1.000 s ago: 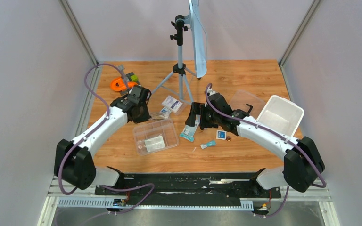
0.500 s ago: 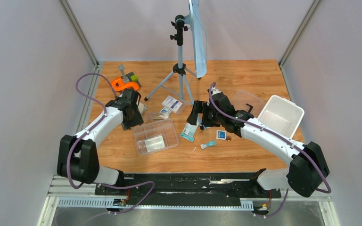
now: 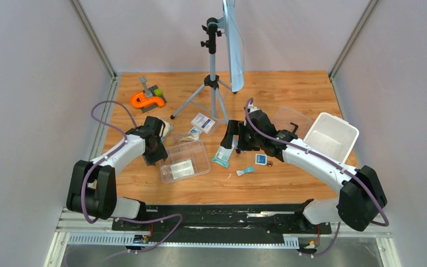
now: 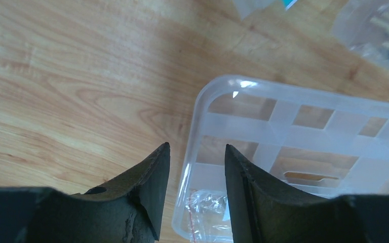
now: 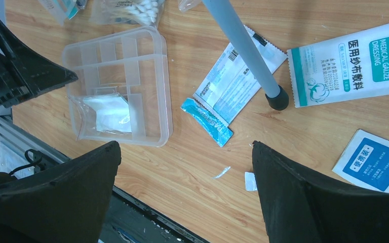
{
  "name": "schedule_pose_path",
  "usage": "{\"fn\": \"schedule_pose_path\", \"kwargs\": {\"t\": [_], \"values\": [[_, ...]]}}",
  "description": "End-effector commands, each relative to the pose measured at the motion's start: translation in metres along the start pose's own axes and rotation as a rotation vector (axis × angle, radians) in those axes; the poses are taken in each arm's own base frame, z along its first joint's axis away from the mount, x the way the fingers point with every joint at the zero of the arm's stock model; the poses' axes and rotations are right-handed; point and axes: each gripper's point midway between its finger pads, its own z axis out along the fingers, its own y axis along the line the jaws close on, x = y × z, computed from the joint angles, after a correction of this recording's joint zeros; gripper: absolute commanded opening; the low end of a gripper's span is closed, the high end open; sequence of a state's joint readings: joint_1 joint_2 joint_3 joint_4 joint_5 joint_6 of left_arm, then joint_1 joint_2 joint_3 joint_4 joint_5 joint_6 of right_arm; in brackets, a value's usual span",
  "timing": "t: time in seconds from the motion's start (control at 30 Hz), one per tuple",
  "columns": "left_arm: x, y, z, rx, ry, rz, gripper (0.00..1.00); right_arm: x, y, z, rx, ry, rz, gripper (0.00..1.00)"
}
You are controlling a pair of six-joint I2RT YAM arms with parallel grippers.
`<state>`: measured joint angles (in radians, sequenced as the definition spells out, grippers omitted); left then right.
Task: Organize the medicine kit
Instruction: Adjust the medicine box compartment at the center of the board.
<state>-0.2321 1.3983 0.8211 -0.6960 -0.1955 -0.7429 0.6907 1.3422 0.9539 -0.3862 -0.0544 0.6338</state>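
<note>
Drawn back toward its base, the left arm (image 3: 125,150) now has its jaws spread astride the left wall of the tray (image 4: 283,126), which lies centre-left on the worktop (image 4: 55,76). The right arm (image 3: 311,158) holds its jaws wide apart above the packets (image 5: 233,91). The tub (image 3: 333,136) sits far right.

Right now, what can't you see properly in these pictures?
Left wrist view: clear divided tray runs off the right and bottom edges; a left pincer finger covers part.
Top view: clear lid partly under the right arm; blue packet's print too small.
Right wrist view: gauze dressing packet cut by the right edge.
</note>
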Motion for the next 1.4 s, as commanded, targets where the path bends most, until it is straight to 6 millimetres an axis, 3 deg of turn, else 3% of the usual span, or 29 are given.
{"fn": "schedule_pose_path", "kwargs": {"t": [0.0,0.3,0.4,0.53,0.67,0.83,1.1,1.23,1.37], "values": [[0.005,-0.005,-0.003,0.078,-0.023,-0.042,0.52,-0.008,0.006,0.001,-0.014,-0.015,-0.003,0.99],[0.011,-0.001,-0.007,0.078,-0.011,-0.03,0.4,-0.012,0.006,0.003,-0.011,-0.021,-0.019,0.99],[0.01,0.0,-0.008,0.079,-0.021,-0.026,0.35,-0.009,-0.002,0.004,0.019,-0.026,-0.02,0.99],[0.012,0.003,-0.004,0.059,-0.008,-0.013,0.28,-0.006,-0.05,0.002,0.257,-0.058,-0.003,0.98],[0.015,0.003,-0.002,0.061,0.002,-0.004,0.24,-0.001,-0.1,-0.01,0.461,-0.087,0.004,0.85],[0.018,0.005,-0.002,0.055,0.022,0.031,0.19,0.011,-0.149,-0.023,0.565,-0.072,0.084,0.71],[0.04,-0.002,-0.01,0.134,0.108,0.028,0.16,0.026,-0.195,-0.031,0.642,-0.028,0.175,0.68],[0.05,0.006,-0.01,0.113,0.126,0.029,0.13,0.029,-0.194,-0.027,0.606,-0.004,0.185,0.55],[0.051,0.01,-0.012,0.099,0.128,0.023,0.13,0.037,-0.195,-0.021,0.587,0.027,0.2,0.54]]}}
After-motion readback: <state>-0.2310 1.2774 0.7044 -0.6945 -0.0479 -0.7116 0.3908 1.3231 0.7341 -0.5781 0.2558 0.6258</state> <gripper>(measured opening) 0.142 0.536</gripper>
